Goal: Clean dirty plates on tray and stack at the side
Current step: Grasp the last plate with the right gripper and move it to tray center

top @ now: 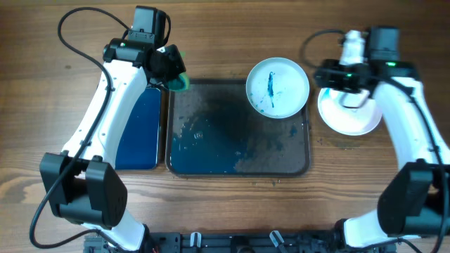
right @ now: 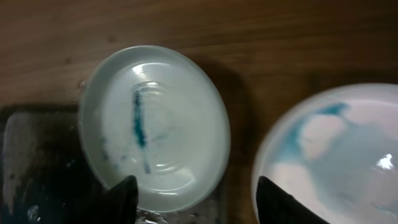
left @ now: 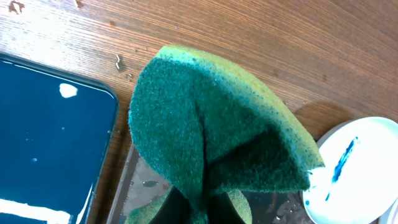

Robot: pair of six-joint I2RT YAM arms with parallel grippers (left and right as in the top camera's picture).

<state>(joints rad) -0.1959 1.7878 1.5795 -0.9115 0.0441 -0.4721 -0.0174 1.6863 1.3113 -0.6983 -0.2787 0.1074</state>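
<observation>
One white plate point(top: 277, 87) with blue-green streaks lies in the far right corner of the dark brown-grey tray point(top: 239, 151). It also shows in the right wrist view point(right: 152, 127) and the left wrist view point(left: 360, 171). Another smeared plate point(top: 349, 116) lies on the table right of the tray and shows in the right wrist view point(right: 336, 155); I cannot tell whether more plates lie under it. My right gripper point(top: 325, 76) is open and empty point(right: 202, 202) above the gap between the two plates. My left gripper point(top: 173, 74) is shut on a folded green sponge point(left: 211, 130) over the tray's far left corner.
A narrower dark blue tray point(top: 138, 130) lies left of the big tray, under my left arm, and shows in the left wrist view point(left: 50, 137). The big tray's floor point(left: 146, 183) is wet with water drops and smears. The wooden table point(top: 225, 28) lies all round.
</observation>
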